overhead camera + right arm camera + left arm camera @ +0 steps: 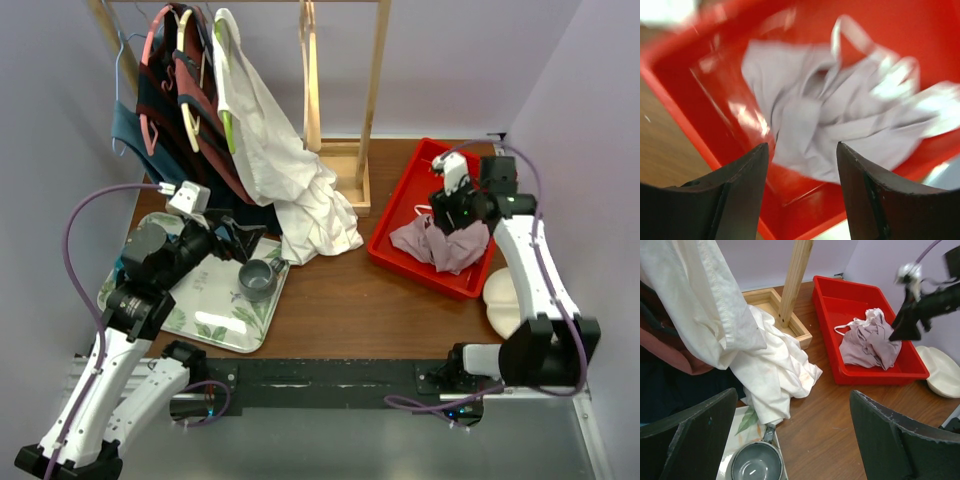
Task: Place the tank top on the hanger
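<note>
The mauve tank top lies crumpled in the red bin, one thin strap looped out toward the back. My right gripper hovers just over the heap. In the blurred right wrist view its jaws stand apart, with the tank top just past the tips and nothing pinched. The pale wooden hanger hangs from the rack's top rail at the back. My left gripper is over the tray, far from the bin. Its jaws are wide open and empty. The left wrist view also takes in the tank top.
A large white shirt and dark garments hang from the wooden rack, the shirt pooling on the table. A grey mug stands on a leaf-print tray. A white pad lies by the right arm.
</note>
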